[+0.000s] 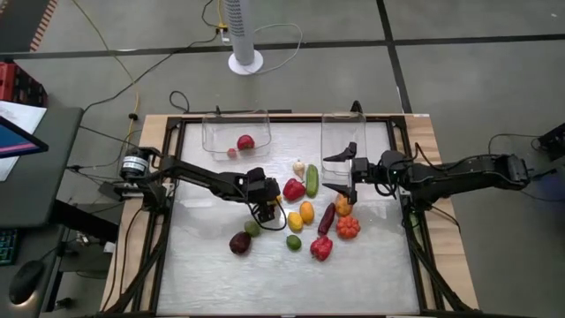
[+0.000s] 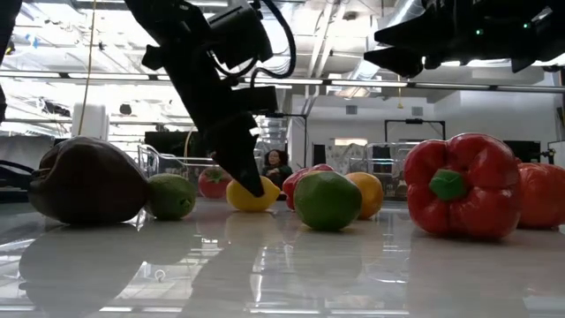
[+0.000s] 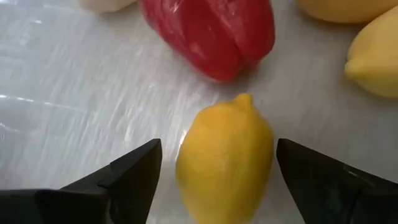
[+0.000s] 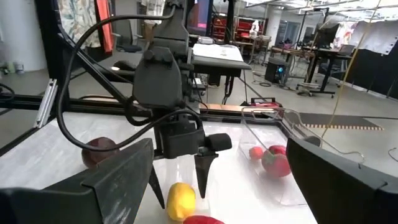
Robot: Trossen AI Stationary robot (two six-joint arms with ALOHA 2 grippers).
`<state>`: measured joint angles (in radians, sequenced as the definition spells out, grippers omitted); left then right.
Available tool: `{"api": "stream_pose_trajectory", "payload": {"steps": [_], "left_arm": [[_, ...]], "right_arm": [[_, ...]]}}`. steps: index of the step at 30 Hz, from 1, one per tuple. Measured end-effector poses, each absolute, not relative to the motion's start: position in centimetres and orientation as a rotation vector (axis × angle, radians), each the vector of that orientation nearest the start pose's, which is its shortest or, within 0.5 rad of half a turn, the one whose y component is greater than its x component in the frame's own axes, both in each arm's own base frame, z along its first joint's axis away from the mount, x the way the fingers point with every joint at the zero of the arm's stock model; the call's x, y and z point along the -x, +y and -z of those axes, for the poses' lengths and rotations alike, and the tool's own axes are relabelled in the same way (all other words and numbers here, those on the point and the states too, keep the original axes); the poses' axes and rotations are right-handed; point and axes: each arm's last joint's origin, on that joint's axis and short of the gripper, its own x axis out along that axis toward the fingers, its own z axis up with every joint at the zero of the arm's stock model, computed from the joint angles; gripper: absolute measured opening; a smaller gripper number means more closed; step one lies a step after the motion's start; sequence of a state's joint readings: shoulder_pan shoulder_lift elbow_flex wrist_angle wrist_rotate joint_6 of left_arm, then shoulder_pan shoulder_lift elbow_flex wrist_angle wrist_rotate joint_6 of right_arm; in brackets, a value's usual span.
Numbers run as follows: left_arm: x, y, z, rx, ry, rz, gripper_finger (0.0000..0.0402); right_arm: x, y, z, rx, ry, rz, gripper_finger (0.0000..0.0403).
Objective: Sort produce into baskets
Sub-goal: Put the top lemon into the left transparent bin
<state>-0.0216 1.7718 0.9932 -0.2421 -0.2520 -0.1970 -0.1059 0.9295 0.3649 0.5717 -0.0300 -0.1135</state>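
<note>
My left gripper (image 1: 267,212) is down at the table's middle and open. Its fingers stand on either side of a yellow lemon (image 3: 224,165) lying on the table, with a gap on each side. In the low view the gripper (image 2: 248,182) reaches down to that lemon (image 2: 240,198). My right gripper (image 1: 341,172) is open and empty, raised by the near end of the right clear basket (image 1: 342,132). The left clear basket (image 1: 235,134) holds red pieces (image 1: 244,142). Other produce lies loose around the lemon.
Close to the lemon lie a red pepper (image 1: 293,188), a green cucumber (image 1: 312,179), a white piece (image 1: 298,166), two yellow pieces (image 1: 305,212), a green lime (image 1: 252,228) and a dark purple piece (image 1: 239,243). More red, orange and purple produce (image 1: 335,230) lies toward the right.
</note>
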Motion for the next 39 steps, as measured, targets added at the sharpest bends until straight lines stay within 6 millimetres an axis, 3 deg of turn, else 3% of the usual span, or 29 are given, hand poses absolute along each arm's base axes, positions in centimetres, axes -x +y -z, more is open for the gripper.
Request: {"api": "stream_pose_trajectory", "payload": {"steps": [10, 14, 19, 25, 31, 36, 39], "left_arm": [[-33.6, 0.0, -15.6, 0.024, 1.033, -0.302, 0.0168], [-33.6, 0.0, -17.2, -0.02, 1.121, -0.296, 0.0138], [-33.0, 0.6, -21.5, -0.177, 1.131, -0.47, 0.0145], [-30.0, 3.0, -25.6, -0.419, 1.022, -0.955, 0.0157], [-27.8, 7.2, -26.2, -0.297, 1.039, -1.09, 0.0176], [-26.9, 9.9, -26.0, -0.235, 1.072, -1.162, 0.025], [-26.9, 10.2, -25.9, -0.188, 1.088, -1.12, 0.0288]], "right_arm": [[-19.7, -2.0, -23.4, 0.094, 0.011, 0.076, 0.0393], [-19.7, -2.0, -23.4, 0.086, 0.014, 0.076, 0.0393], [-19.7, -2.0, -23.3, 0.086, 0.018, 0.076, 0.0393], [-19.8, -2.0, -23.1, 0.085, 0.031, 0.075, 0.0393], [-20.3, -2.1, -22.7, 0.085, 0.039, 0.076, 0.0393], [-20.6, -2.1, -22.5, 0.084, 0.043, 0.075, 0.0393], [-20.6, -2.1, -22.4, 0.084, 0.05, 0.075, 0.0393]]}}
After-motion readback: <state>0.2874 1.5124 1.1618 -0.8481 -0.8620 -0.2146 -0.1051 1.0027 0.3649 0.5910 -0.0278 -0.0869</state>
